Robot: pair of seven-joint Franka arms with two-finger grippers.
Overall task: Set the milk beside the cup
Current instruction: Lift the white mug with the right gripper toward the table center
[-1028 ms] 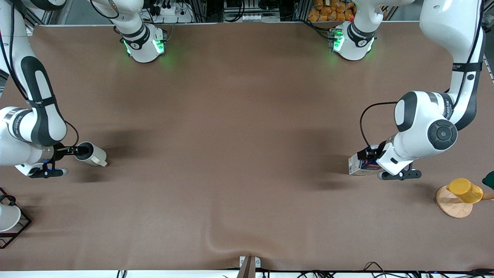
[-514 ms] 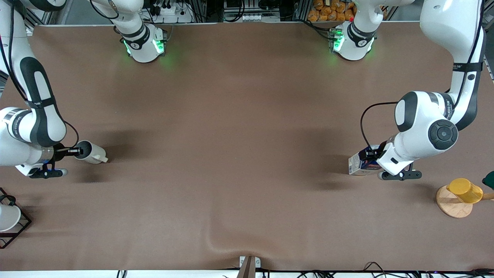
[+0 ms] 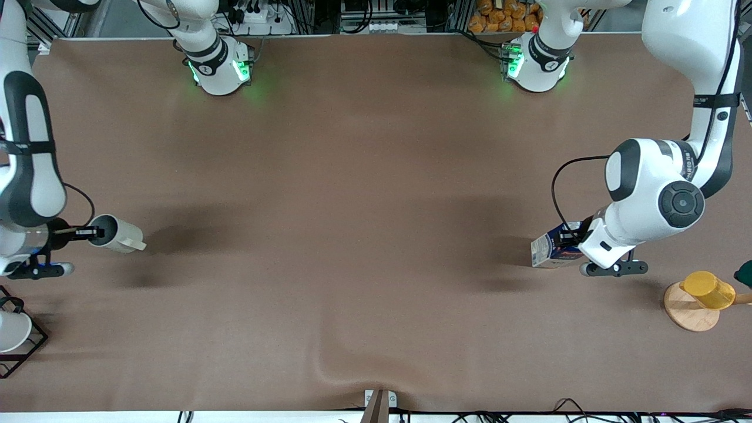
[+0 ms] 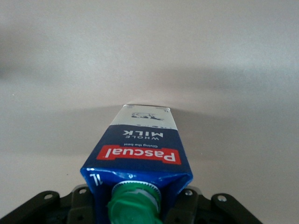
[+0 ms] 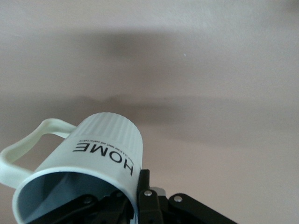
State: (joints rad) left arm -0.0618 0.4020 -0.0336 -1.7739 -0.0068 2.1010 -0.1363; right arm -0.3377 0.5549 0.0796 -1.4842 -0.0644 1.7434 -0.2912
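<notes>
Right wrist view: pale beige-grey ribbed mug (image 5: 93, 154) with grey interior, tilted, mouth toward the camera, "HOME" printed on its side. Looped side handle (image 5: 25, 144) sticks out from the wall. Right gripper (image 5: 133, 198) pinches the mug's rim, one black finger (image 5: 143, 186) outside the wall, the other inside. Brown tabletop (image 5: 210, 70) underneath, soft shadow across it.

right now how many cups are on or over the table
4: pale beige ribbed mug in the right pincer; yellow plastic cup on a wooden disc at the left arm's end; white cup in a black wire rack, partly cropped; dark green cup beside the yellow one, cut off at the right edge.
</notes>
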